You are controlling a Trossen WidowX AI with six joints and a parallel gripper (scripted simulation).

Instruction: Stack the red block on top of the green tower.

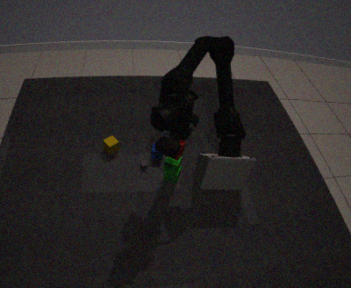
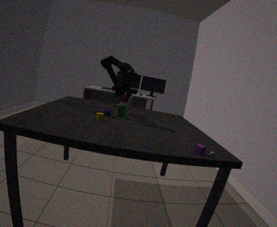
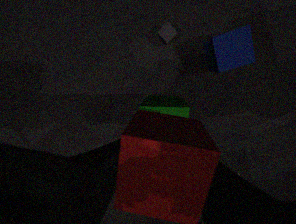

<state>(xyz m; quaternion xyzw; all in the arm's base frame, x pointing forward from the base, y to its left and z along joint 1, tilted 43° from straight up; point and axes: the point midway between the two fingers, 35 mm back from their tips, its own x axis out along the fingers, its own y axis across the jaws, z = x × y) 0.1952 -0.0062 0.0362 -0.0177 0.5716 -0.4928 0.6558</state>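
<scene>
The red block (image 1: 179, 151) (image 2: 122, 98) (image 3: 165, 177) is held between the fingers of my gripper (image 1: 176, 149) (image 2: 122, 97) (image 3: 162, 148), which is shut on it. The green tower (image 1: 173, 170) (image 2: 122, 111) (image 3: 170, 111) stands upright on the table. In the exterior view the red block hangs just above the tower's top, with a small gap between them. In the wrist view a strip of green shows past the far edge of the red block, which hides the rest of the tower. The dark gripper partly covers the red block in the top view.
A blue block (image 1: 155, 153) (image 2: 107, 113) (image 3: 234, 49) lies close beside the tower. A small grey cube (image 1: 144, 162) (image 3: 168, 33) is near it. A yellow block (image 1: 111, 144) (image 2: 100, 116) lies farther off. A purple block (image 2: 199, 149) is near a table corner. A pale panel (image 1: 227, 173) stands at the arm's base.
</scene>
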